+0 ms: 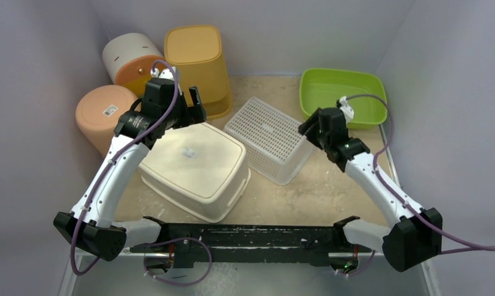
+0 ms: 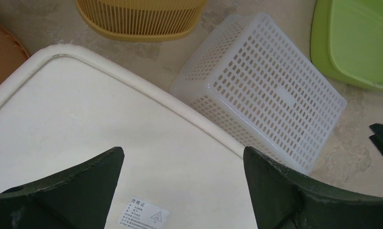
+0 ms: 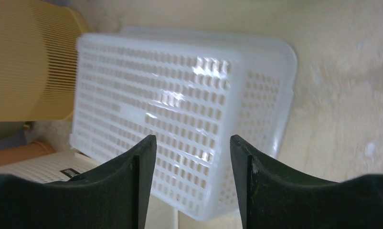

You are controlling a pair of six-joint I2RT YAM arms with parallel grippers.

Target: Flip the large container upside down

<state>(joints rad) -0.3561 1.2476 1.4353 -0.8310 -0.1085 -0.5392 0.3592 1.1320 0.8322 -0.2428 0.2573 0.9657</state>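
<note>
The large container (image 1: 195, 166) is a cream tub lying base-up, slightly tilted, left of centre. Its smooth bottom with a small label covers the lower left and middle of the left wrist view (image 2: 84, 119). My left gripper (image 1: 191, 110) hovers over the tub's far edge, open, with nothing between its fingers (image 2: 182, 152). My right gripper (image 1: 310, 131) hangs over the right end of the white perforated basket (image 1: 270, 139), also open and empty (image 3: 193, 140). A corner of the cream tub (image 3: 32, 167) shows at the lower left of the right wrist view.
The white basket (image 2: 266, 95) (image 3: 180, 86) lies base-up right beside the tub. A tall yellow-orange bin (image 1: 199, 61) stands behind it, with two orange tubs (image 1: 106, 114) at the far left. A green tray (image 1: 341, 95) sits at the back right. Walls enclose the table.
</note>
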